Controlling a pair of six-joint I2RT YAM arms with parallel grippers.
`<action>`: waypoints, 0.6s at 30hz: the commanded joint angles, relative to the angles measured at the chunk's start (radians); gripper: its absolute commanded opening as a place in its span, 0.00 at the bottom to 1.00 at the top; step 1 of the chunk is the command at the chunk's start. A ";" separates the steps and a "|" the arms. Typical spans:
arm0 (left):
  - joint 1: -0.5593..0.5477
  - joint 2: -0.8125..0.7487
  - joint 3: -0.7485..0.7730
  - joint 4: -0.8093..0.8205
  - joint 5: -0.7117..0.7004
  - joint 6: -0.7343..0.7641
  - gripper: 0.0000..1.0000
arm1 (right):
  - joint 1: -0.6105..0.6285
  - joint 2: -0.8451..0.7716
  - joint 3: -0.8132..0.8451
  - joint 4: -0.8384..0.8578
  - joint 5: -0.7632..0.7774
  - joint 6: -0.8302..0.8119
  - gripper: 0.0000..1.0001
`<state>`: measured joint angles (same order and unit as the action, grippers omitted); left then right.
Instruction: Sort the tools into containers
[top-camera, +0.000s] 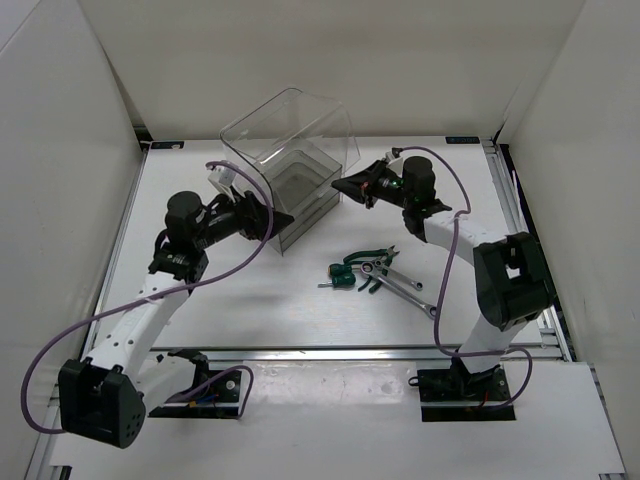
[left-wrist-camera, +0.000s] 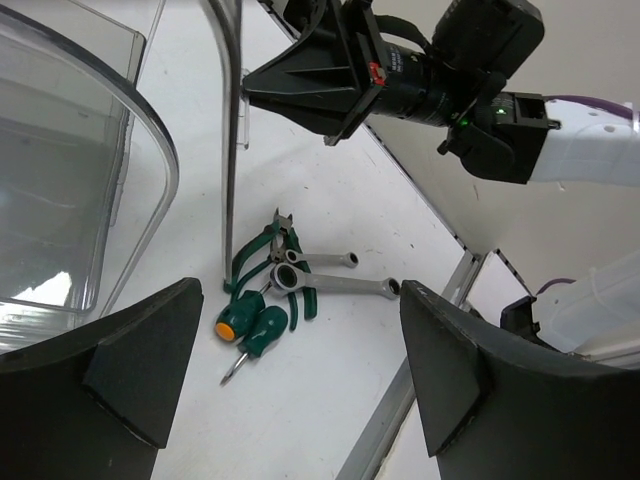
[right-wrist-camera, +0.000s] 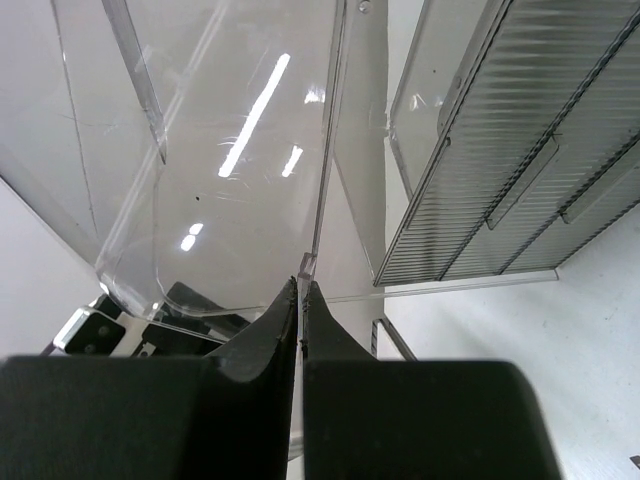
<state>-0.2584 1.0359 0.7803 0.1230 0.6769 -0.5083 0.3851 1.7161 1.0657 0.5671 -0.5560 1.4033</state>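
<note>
From above, I see the transparent plastic drawer organiser (top-camera: 290, 150) far-centre on the white tabletop (top-camera: 250, 310), with the heap of green-handled tools and silver wrenches (top-camera: 375, 275) lying near-right of it. Left wrist view: my left jaws are released and empty. Right wrist view: my right jaws are clenched on the organiser's thin clear edge.

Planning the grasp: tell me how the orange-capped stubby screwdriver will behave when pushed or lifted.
The orange-capped screwdriver has a round, barrel-like handle, so a push would probably roll it. It lies tight beside a second screwdriver, so nudging may shift that too. Short and rigid-looking, it should lift without flexing.
</note>
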 joint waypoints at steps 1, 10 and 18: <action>-0.008 0.013 0.045 0.040 -0.011 -0.018 0.91 | 0.001 -0.065 0.008 -0.002 -0.027 -0.023 0.00; -0.018 0.090 0.089 0.087 -0.072 -0.072 0.90 | 0.001 -0.075 0.005 -0.001 -0.041 -0.013 0.00; -0.030 0.133 0.125 0.116 -0.138 -0.076 0.90 | 0.001 -0.078 0.016 0.007 -0.056 0.002 0.00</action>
<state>-0.2905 1.1599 0.8486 0.1734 0.6205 -0.5880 0.3851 1.6936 1.0657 0.5381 -0.5575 1.4082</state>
